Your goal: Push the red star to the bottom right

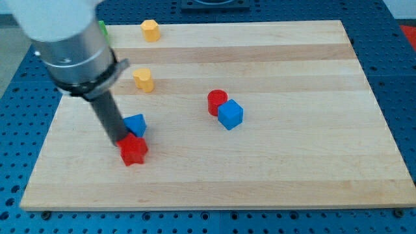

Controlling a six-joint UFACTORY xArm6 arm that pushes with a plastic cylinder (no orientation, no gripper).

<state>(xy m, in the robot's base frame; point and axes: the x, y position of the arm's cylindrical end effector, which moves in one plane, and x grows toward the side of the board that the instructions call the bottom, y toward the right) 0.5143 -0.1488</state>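
So the work surface is a pale wooden board [273, 175] made of glued strips, grain running left to right, a bit darker banding near the frame's top. It sits on a blue perforated table [398, 78] with a regular grid of holes, visible down both sides and along the bottom edge. At the very top centre there's a sliver of some dark equipment, too cropped to say what. No labels, brand marks or writing I can read anywhere.

My tip [123, 142] is at the lower left of the frame, the rod coming down from a fat grey cylinder in the upper left corner. It's just a bare rod, so nothing is grasped; the end is touching the upper left edge of the red star [134, 151], which sits in the lower left part of the board. A blue block [136, 124], shape hard to call, is just above the star and right beside the rod.

Middle of the board: a red cylinder [217, 101] touching a blue cube [230, 114]. Two yellow blocks, one upper left [151, 30], one below it [143, 79]. A sliver of a green block [102, 29] peeks out behind the arm.
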